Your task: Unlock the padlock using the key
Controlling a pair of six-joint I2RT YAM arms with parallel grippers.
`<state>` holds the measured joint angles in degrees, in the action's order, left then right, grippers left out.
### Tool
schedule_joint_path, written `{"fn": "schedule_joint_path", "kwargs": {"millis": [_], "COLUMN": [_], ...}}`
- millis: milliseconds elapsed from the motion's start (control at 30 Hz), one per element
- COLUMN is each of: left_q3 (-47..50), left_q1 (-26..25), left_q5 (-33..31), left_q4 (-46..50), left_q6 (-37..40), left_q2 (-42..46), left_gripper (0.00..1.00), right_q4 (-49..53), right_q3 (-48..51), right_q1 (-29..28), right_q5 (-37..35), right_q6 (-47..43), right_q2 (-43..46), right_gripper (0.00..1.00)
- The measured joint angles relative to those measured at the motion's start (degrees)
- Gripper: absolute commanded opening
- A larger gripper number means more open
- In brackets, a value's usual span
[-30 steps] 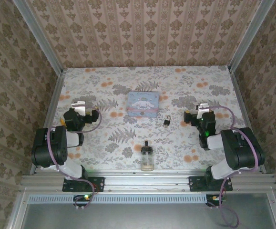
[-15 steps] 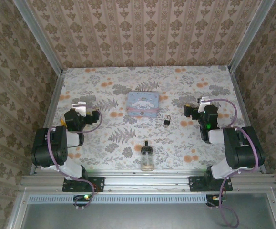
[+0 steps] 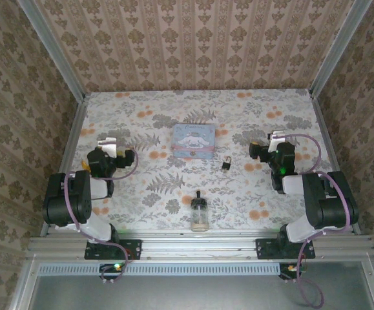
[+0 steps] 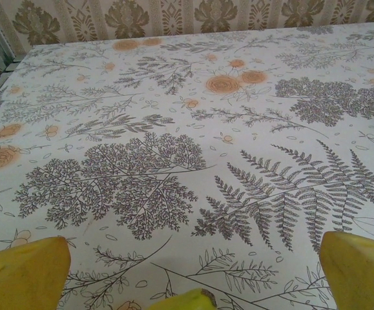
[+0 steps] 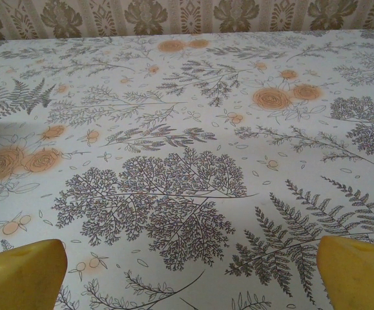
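The desk wears a pale cloth printed with grey ferns and leafy sprays, dotted with orange blossoms. The walls carry beige striped wallpaper with brown damask motifs. The tin is pale blue with a white cartoon figure (a pink band edges its near side). The padlock is dark and brassy. The bottle is clear glass under a black cap. The left arm and right arm are black with purple cables. The left tool and right tool show yellow fingers.

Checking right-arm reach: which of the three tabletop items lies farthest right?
The tiny dark brassy padlock with thin metal shackle; the pale blue tin and black-capped glass bottle both sit further left.
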<state>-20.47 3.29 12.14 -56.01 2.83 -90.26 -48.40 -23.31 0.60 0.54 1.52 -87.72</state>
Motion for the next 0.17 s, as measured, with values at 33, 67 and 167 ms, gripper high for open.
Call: {"fn": "schedule_joint_path", "kwargs": {"millis": [33, 67, 167], "left_q3": [0.1, 0.1, 0.2], "left_q1": [0.0, 0.0, 0.0], "left_q5": [-0.2, -0.5, -2.1], "left_q4": [-0.1, -0.2, -0.2], "left_q6": [0.0, 0.0, -0.2], "left_q2": [0.0, 0.0, 0.0], "left_gripper": [1.00, 1.00, 1.00], "right_q4": [0.0, 0.0, 0.0], "right_q3": [0.0, 0.0, 0.0], "right_q1": [0.0, 0.0, 0.0], "right_q5": [0.0, 0.0, 0.0], "right_q6": [0.0, 0.0, 0.0], "right_q2": [0.0, 0.0, 0.0], "right_gripper": [1.00, 1.00, 1.00]}}
